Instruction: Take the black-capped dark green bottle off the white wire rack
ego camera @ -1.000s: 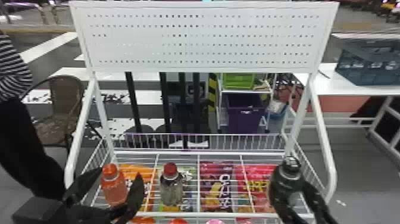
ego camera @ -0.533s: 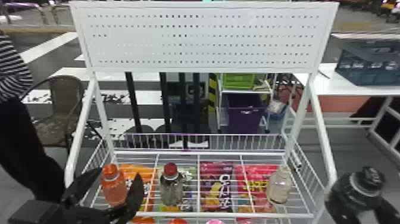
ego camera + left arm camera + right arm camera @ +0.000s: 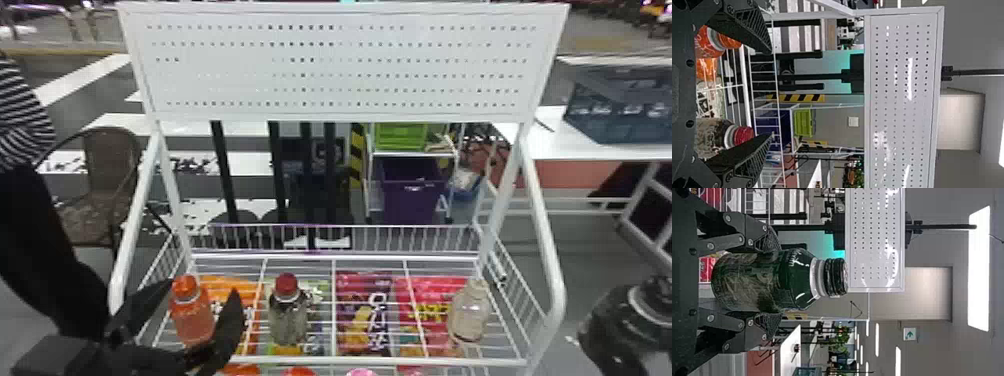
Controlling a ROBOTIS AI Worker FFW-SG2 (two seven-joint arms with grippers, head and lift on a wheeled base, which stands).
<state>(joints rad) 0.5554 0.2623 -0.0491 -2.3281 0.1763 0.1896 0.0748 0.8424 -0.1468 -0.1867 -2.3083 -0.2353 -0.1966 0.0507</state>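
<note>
The black-capped dark green bottle is at the head view's right edge, outside the white wire rack. In the right wrist view my right gripper is shut on this bottle, one finger against each side, its black cap pointing away from the palm. My left gripper stands open at the rack's left front, close to the orange-capped bottle. In the left wrist view, nothing is held between the spread fingers of the left gripper.
On the rack stand a red-capped bottle and a pale clear bottle, with colourful bags below the wires. The rack's sloping right side tube rises between the rack's bottles and the held one. A white table stands behind at right.
The right gripper has carried the dark green bottle rightward from over the rack's right part to beyond its side tube, uncovering the pale bottle. The left arm has kept still.
</note>
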